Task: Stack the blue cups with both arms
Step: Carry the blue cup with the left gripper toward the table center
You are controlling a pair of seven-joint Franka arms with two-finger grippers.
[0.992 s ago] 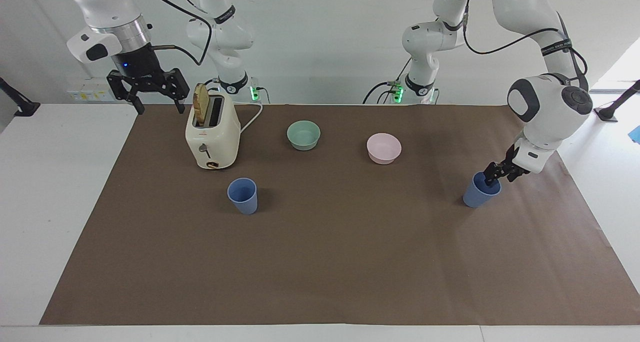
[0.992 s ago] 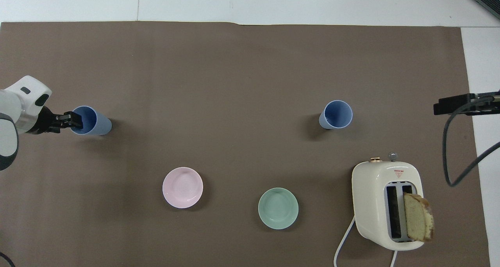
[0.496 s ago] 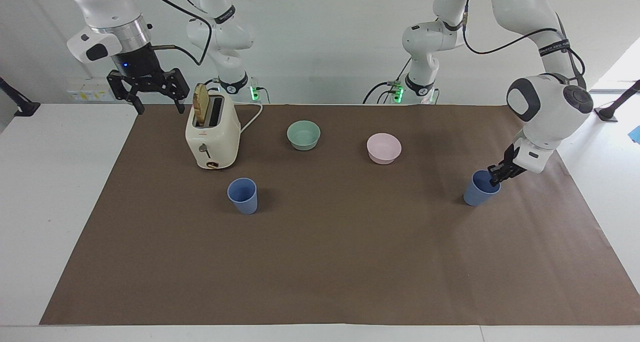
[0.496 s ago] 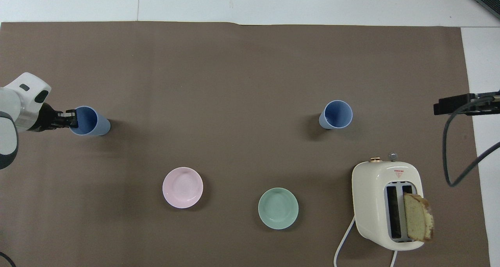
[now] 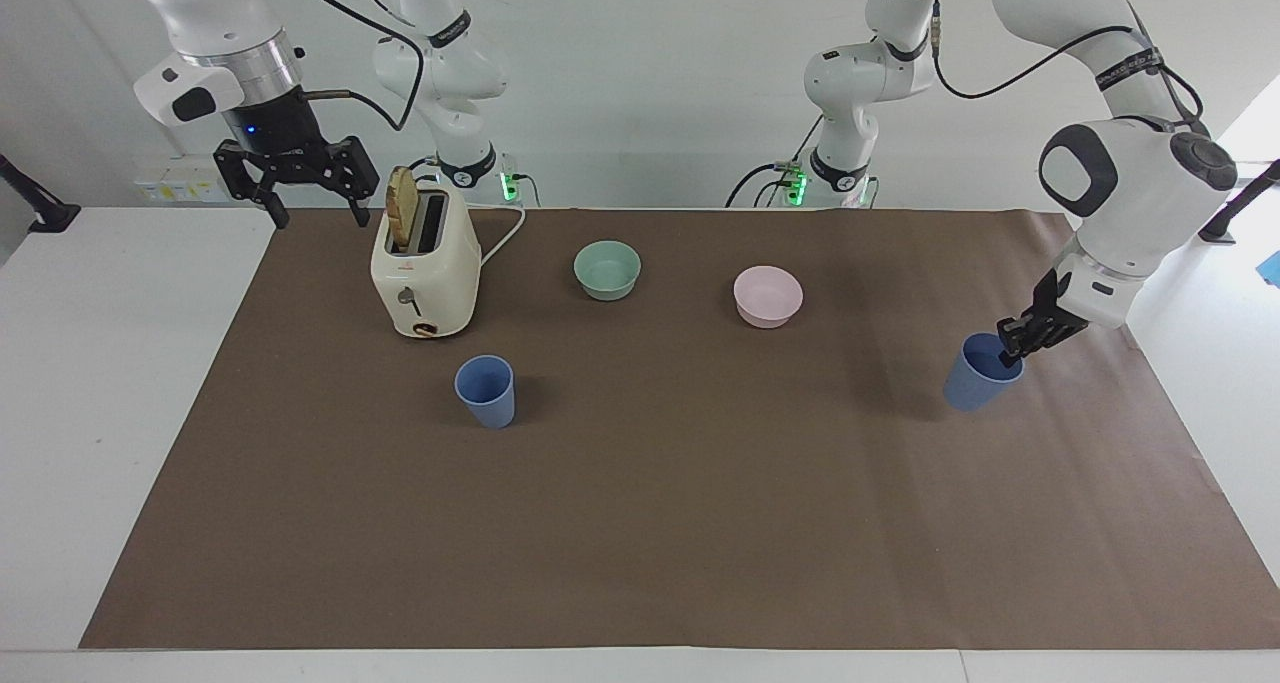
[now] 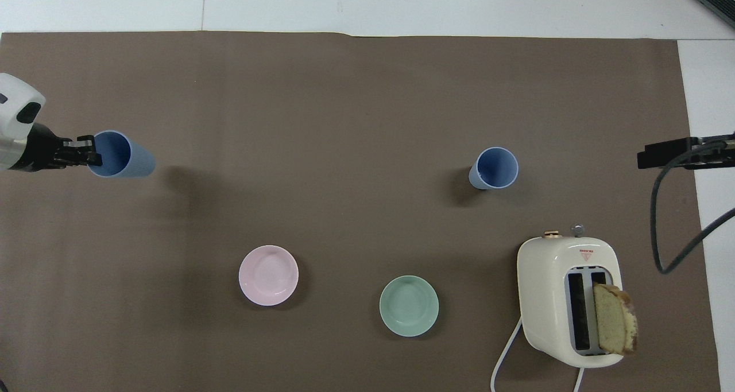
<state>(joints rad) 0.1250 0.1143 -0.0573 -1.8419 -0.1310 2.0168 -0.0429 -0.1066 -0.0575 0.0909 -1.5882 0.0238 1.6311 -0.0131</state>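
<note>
One blue cup (image 5: 485, 391) stands upright on the brown mat, farther from the robots than the toaster; it also shows in the overhead view (image 6: 495, 168). My left gripper (image 5: 1012, 348) is shut on the rim of the other blue cup (image 5: 972, 385) and holds it tilted a little above the mat at the left arm's end; the overhead view shows the gripper (image 6: 86, 154), the cup (image 6: 129, 161) and its shadow apart from it. My right gripper (image 5: 308, 208) is open and empty, raised over the mat's edge beside the toaster, and waits.
A cream toaster (image 5: 425, 273) with a bread slice (image 5: 402, 211) in a slot stands at the right arm's end. A mint-green bowl (image 5: 607, 269) and a pink bowl (image 5: 767, 296) sit on the mat (image 5: 640, 523), nearer to the robots than the cups.
My left gripper has lifted its blue cup off the mat and carried it slightly away from the robots. The right arm has not moved.
</note>
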